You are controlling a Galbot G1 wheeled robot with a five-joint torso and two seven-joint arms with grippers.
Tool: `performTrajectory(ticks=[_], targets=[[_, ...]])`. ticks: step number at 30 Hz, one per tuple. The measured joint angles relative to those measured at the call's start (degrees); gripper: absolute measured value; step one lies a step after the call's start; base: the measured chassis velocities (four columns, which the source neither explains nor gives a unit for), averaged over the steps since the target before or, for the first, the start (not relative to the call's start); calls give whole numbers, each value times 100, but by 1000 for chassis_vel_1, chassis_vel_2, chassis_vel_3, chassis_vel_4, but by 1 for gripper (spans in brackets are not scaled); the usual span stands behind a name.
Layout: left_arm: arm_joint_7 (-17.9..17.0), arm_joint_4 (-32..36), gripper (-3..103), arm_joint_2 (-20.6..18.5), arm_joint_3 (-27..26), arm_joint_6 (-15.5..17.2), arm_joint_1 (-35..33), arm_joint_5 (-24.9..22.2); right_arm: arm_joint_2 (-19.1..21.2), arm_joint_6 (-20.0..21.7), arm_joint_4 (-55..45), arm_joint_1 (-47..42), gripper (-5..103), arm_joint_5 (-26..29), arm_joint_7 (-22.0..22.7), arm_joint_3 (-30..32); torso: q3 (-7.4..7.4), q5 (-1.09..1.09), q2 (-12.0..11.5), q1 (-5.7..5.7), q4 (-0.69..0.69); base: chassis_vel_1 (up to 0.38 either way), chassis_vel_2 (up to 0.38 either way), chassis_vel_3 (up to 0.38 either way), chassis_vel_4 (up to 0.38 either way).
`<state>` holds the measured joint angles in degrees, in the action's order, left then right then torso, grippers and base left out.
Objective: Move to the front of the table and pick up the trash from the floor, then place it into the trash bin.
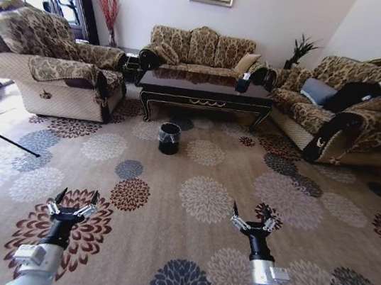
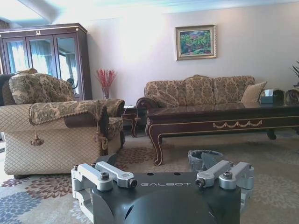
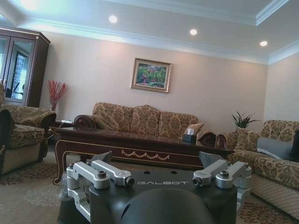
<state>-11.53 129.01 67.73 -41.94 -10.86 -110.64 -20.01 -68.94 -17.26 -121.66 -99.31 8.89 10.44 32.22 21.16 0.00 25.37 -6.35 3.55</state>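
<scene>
Sofas ring the room, and we face a floor point(image 1: 205, 188) of beige carpet with round flower medallions. Across it the dark coffee table point(image 1: 206, 87) stands before the middle sofa point(image 1: 201, 47). On the carpet just off the table's front edge, toward its left corner, sits the black trash bin point(image 1: 169, 138). We cannot make out any trash. Low and near us, our left hand point(image 1: 74, 204) and right hand point(image 1: 252, 221) hover over the carpet, both spread and gripping nothing.
</scene>
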Motion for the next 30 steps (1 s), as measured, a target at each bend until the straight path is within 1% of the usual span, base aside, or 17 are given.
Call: performTrajectory(ticks=[9,16,20,30], targets=[[0,0,100,0,0,0,0,0,0,0,0,0,100,0,0,0,148,0,238,-88,0,0,0,0,0],[0,0,100,0,0,0,0,0,0,0,0,0,100,0,0,0,222,0,366,-142,0,0,0,0,0],[0,0,100,0,0,0,0,0,0,0,0,0,100,0,0,0,304,0,495,-189,0,0,0,0,0],[0,0,100,0,0,0,0,0,0,0,0,0,100,0,0,0,428,0,702,-273,0,0,0,0,0]])
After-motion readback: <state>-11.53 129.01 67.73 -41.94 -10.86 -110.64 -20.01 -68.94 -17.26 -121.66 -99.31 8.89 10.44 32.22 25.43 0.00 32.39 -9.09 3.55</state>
